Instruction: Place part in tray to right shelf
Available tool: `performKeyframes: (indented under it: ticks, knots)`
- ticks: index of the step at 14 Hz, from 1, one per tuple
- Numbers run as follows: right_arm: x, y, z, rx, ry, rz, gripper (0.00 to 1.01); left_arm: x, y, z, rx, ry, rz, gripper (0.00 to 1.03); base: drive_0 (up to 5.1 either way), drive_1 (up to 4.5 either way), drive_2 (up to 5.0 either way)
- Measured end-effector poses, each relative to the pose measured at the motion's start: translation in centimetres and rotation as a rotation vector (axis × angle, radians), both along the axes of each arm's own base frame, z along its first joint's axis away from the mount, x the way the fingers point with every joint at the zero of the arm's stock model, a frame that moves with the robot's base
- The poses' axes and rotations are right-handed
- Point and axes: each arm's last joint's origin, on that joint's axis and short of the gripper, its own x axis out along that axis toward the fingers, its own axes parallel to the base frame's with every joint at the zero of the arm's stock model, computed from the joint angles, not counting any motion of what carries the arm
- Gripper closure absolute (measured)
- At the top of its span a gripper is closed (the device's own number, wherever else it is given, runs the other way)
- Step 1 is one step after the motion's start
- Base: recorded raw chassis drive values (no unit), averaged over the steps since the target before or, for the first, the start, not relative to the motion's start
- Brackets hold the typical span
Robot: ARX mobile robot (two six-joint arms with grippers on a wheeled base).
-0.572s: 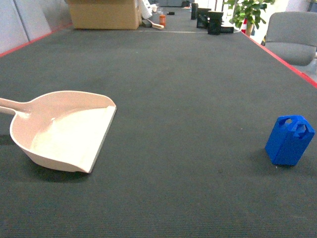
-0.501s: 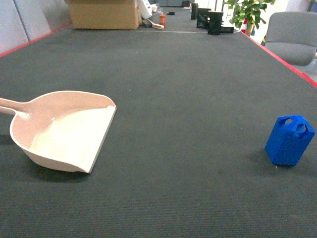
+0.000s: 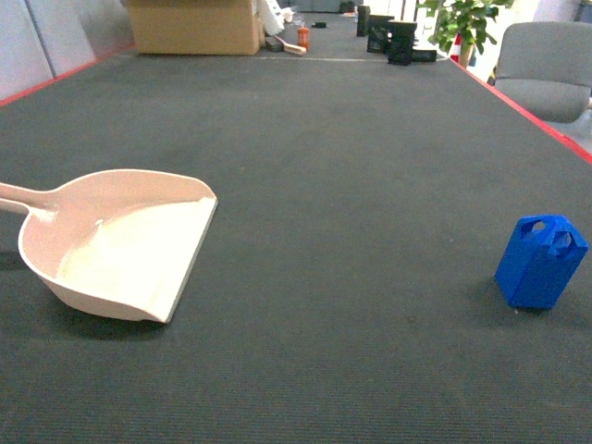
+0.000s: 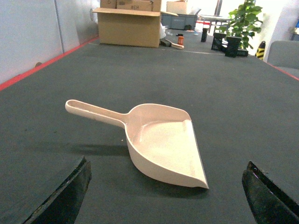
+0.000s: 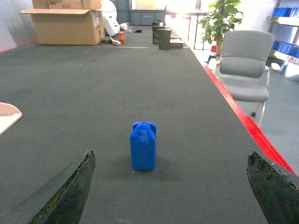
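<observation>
While both arms hung back from the work, the small bright-blue plastic block with a looped, holed top (image 3: 541,261) stood upright on the dark grey carpeted tabletop (image 3: 351,166), far to the right in the head view, and the beige plastic dustpan-shaped tray (image 3: 120,242) lay flat far to the left, well apart from it. One block, one tray; no steel shelf with rollers showed in any view. The tray rested on its base with its long straight handle running off leftward and its flat open lip turned toward the block's side, a lie that, by my judgement, suited loading the block across the lip. The left end effector (image 4: 166,193) hovered short of the tray, its two dark fingers spread wide at the bottom corners of the left wrist view, pinching nothing. The right end effector (image 5: 170,189) sat likewise behind the block, its two fingers spread wide and bare, the block centred between them but farther out, untouched. I judged this a starting posture: each arm lined up on its own object, grasp not yet begun. Beyond: several tan cardboard boxes (image 3: 194,26), one grey office chair (image 3: 546,69), one green potted plant (image 3: 460,23), and a red border stripe (image 3: 532,116) along the tabletop edge.
</observation>
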Motion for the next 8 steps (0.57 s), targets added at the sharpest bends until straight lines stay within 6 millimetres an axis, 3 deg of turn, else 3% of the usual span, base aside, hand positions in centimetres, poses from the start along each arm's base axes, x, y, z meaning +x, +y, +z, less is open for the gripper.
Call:
performKeyframes:
  ticks: [8]
  knots:
    - [0.00,0.00,0.00,0.000,0.000,0.000,0.03,0.00,0.00,0.00,0.000,0.000,0.000,0.05,0.0,0.00,0.0]
